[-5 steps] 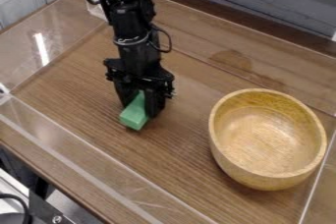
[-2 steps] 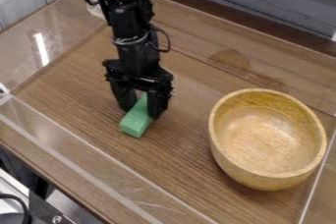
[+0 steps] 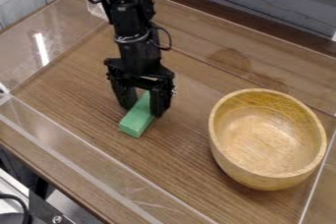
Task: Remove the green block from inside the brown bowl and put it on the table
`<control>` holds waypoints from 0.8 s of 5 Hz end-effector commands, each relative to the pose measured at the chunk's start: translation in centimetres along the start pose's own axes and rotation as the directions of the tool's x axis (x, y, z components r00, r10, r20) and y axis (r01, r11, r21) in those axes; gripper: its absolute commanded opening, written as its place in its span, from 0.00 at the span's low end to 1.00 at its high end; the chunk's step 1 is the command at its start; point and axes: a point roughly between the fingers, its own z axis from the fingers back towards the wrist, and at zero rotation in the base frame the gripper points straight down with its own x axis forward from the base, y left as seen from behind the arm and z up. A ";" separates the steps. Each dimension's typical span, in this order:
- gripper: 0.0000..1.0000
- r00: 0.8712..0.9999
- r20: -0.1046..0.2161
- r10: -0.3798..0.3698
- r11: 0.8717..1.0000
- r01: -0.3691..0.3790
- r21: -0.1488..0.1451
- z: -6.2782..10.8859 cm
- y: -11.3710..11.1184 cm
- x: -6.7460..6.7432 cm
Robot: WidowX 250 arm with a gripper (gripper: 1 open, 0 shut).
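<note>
1. Right, one camera view to call, and one robot arm [image 3: 125, 20] in it, dark, reaching down from the top of the picture with cables looping off both sides.
2. One end effector [image 3: 143, 97] at the bottom of that arm, low over the counter [image 3: 79, 112], and its two fingers stand wide, spread around the upper end of the block, with green showing between them!
3. One green block [image 3: 134, 122], and it's down on the counter, outside the bowl, lying at a slant with its lower end poking out toward the front of the scene.
4. One brown bowl [image 3: 266, 140], over on the right side of the picture, upright, pale wood, thick rim all the way round, and nothing inside it: zero blocks in there. Bowl and block sit apart, bare wood grain between them.
5. One counter under the lot, brown and grained, one clear wall [image 3: 33, 144] running along its near left edge, and a bundle of dark cables [image 3: 19, 203] down in the bottom left corner.
</note>
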 end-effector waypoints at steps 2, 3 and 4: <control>1.00 0.999 0.039 -0.003 1.000 0.003 0.004 1.0 0.0 1.1; 1.00 0.999 0.037 -0.004 1.000 0.004 0.002 1.1 -0.1 1.3; 1.00 0.999 0.036 -0.005 1.000 0.005 0.000 1.1 -0.2 1.5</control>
